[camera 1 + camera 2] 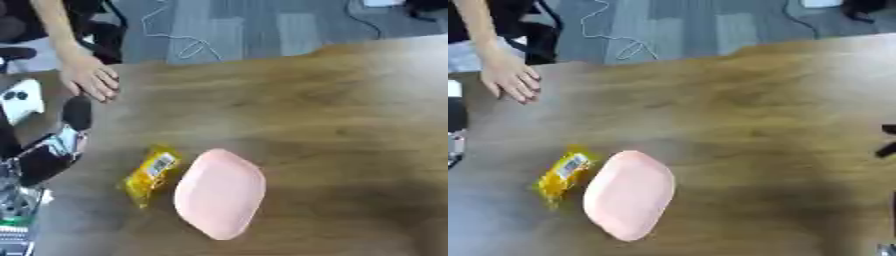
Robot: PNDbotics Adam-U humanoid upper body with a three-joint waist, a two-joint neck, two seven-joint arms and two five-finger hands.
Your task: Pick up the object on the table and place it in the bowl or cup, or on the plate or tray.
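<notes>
A yellow snack packet (152, 174) with a white label lies flat on the wooden table (350, 125), left of centre. Right beside it, almost touching its right edge, lies a pink oval plate (220, 192) with nothing on it. My left hand (75, 114) shows as a black shape at the table's left edge, behind and to the left of the packet and well apart from it. Of my right hand (885, 142) only dark tips show at the right edge of the right eye view, far from both objects.
A white object (23, 100) lies at the far left by my left arm (44, 157). The table's far edge runs across the top, with grey floor and cables beyond it. Bare wood stretches to the right of the plate.
</notes>
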